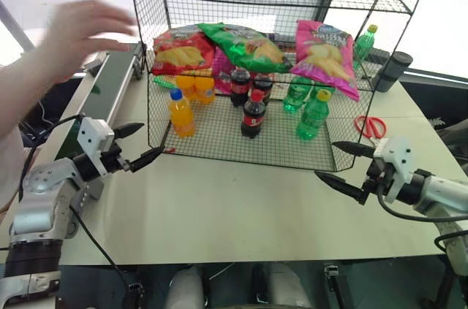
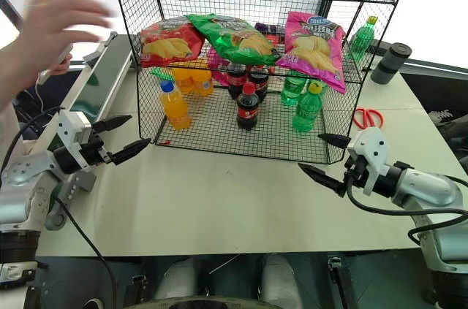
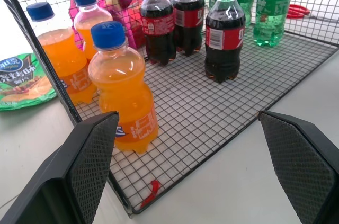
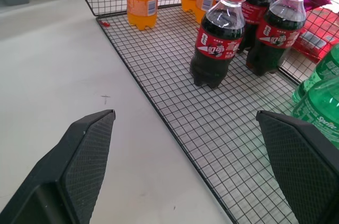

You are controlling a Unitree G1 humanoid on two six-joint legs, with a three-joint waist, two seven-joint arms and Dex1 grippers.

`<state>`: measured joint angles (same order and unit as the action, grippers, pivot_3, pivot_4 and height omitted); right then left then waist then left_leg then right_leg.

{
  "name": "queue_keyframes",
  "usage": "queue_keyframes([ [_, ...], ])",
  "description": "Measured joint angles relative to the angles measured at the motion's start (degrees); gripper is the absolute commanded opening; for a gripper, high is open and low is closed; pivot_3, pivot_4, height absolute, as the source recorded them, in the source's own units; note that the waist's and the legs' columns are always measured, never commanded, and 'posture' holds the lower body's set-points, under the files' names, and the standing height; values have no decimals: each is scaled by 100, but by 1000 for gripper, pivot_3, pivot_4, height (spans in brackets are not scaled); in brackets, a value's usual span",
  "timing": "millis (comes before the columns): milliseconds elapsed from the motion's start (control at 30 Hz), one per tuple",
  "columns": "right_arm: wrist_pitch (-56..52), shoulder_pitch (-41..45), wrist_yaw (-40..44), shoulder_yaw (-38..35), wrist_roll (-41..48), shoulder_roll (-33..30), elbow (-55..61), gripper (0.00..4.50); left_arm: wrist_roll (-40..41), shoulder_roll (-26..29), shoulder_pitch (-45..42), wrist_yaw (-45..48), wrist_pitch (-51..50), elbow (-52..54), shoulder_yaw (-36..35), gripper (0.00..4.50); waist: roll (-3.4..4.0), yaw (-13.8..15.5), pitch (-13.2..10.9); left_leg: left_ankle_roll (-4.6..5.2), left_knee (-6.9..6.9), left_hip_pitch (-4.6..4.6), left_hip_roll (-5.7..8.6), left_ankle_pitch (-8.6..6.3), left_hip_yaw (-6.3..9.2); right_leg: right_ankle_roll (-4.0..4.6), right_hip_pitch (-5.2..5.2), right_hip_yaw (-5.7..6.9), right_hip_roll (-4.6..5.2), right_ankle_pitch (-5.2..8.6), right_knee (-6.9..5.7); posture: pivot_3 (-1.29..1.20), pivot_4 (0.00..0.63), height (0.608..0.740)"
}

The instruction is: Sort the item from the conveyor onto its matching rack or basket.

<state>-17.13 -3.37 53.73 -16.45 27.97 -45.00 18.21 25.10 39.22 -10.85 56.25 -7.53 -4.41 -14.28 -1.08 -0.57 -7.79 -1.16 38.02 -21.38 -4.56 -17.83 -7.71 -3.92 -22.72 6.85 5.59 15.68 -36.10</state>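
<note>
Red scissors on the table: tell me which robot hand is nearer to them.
Right. The right hand hangs open just in front of the red scissors, beside the rack's right corner. The left hand, also open, is across the table by the rack's left corner.

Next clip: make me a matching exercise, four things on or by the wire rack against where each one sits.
Things:
1. pink crisp bag
2. orange soda bottle
3. red scissors
4. dark cylinder

Places:
A. on the table, just right of the rack's bottom tier
B. middle tier of the rack, right end
C. on the table by the rack's far right corner
D. bottom tier, front left

Pairs: 1-B, 2-D, 3-A, 4-C
</note>
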Motion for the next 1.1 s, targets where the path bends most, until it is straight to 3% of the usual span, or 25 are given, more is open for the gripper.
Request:
queue_keyframes([
  [1100, 129, -392, 73, -23, -40, 11, 57, 4442, -139, -38, 216, -211, 31, 231, 178, 4500, -1, -3, 1, 0, 0, 1, -1, 0, 1, 0, 0, 0, 0, 0, -1, 0, 150, 726],
])
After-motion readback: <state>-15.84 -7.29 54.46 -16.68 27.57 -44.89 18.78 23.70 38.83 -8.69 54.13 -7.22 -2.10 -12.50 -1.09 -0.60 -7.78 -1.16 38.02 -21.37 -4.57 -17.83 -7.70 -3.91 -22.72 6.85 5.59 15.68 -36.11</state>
